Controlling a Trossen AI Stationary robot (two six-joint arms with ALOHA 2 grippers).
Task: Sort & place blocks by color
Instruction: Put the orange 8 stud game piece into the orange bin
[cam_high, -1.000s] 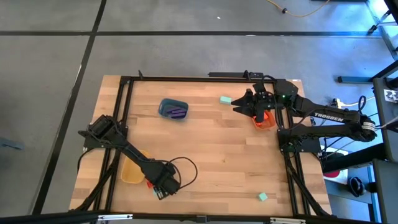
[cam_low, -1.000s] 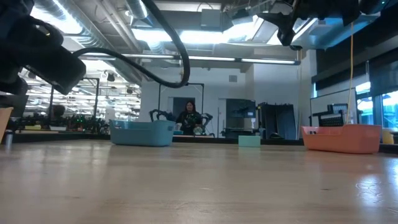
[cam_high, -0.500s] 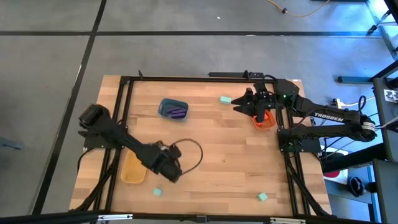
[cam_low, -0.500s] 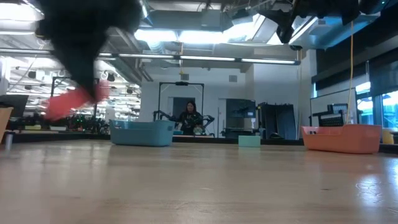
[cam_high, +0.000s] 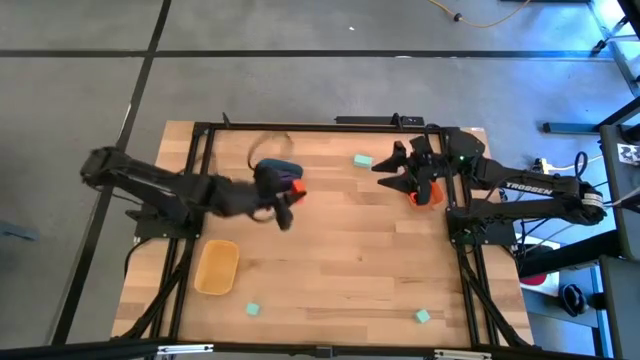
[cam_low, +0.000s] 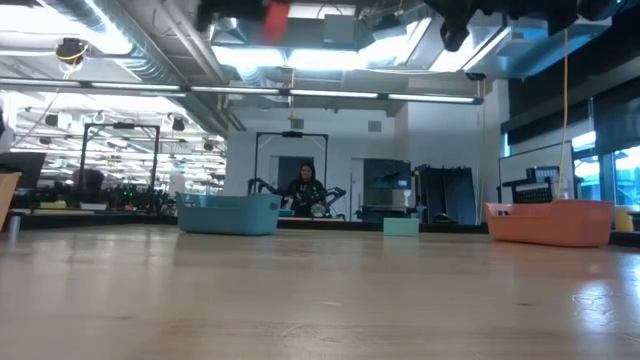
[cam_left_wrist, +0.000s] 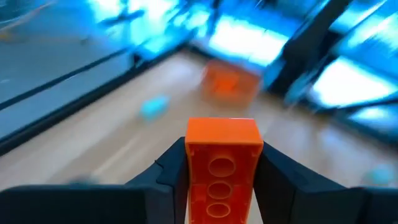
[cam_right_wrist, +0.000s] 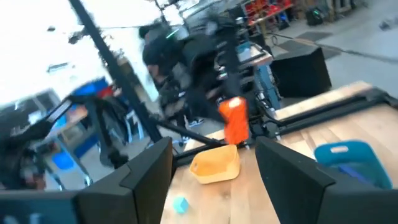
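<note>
One orange brick (cam_left_wrist: 222, 165) sits clamped in our left gripper (cam_left_wrist: 219, 180); next we carry it to the far middle, between the blue and orange tubs, where our open right gripper (cam_high: 400, 172) comes to take it over.

Wooden table (cam_high: 340, 250), pale planked top inside a black frame, seen from above. Resting on it: a blue tub (cam_high: 272, 170) toward the far left (partly covered by an arm), an orange tub (cam_high: 430, 195) at the far right edge, and a yellow tub (cam_high: 216, 267) at the near left. Three mint-green blocks lie loose and well apart: one (cam_high: 362, 160) at the far side between the blue and orange tubs, one (cam_high: 253, 310) near the yellow tub, one (cam_high: 423, 317) at the near right.
</note>
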